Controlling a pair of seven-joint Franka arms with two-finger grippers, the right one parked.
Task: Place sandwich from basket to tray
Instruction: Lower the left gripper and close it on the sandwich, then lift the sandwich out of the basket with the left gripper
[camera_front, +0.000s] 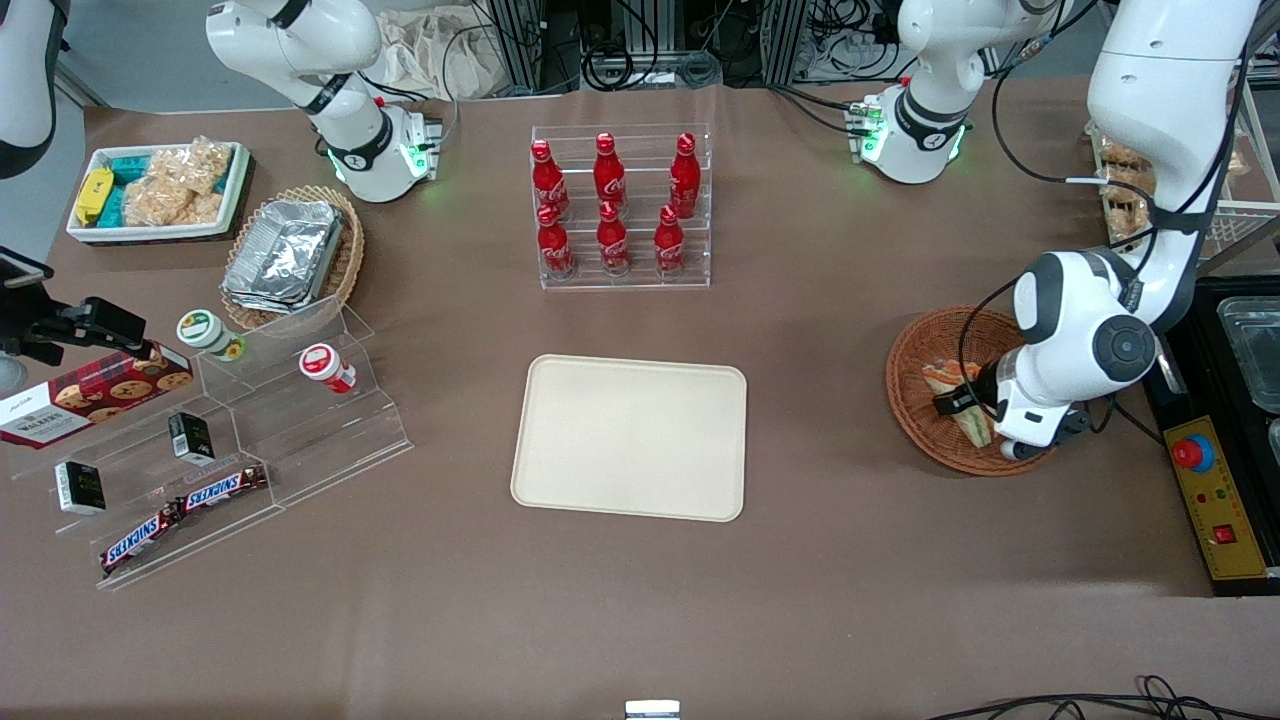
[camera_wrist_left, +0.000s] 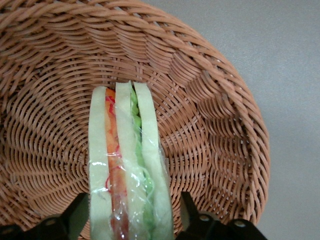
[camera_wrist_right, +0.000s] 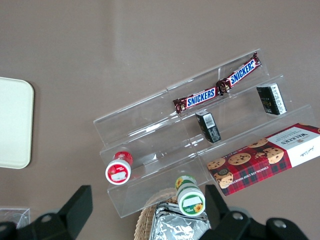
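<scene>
In the front view, the working arm is bending down over the basket (camera_front: 925, 395), which is sitting on the brown table (camera_front: 640, 600) toward the working arm's end. The gripper (camera_front: 962, 400) is reaching inside the basket, at the sandwich (camera_front: 950, 385), and the arm's white body is covering part of the basket's rim. The tray (camera_front: 630, 437) is lying flat near the middle of the table, well apart from the basket, with nothing on it. A clear rack with red bottles (camera_front: 612, 205) is standing farther from the camera than the tray.

In the left wrist view, the sandwich (camera_wrist_left: 127, 165) is standing on its edge inside the basket (camera_wrist_left: 210, 100) (white bread, orange and green layers, clear wrap around it). The gripper (camera_wrist_left: 131, 217) is sitting around the sandwich: one black finger (camera_wrist_left: 75, 215) is showing on each side of it, close against the bread. Whether they are already pressing it, I cannot tell.

In the right wrist view, a corner of the tray (camera_wrist_right: 15, 122) is showing beside a clear stepped shelf (camera_wrist_right: 165, 135) that is carrying Snickers bars (camera_wrist_right: 217, 85).
</scene>
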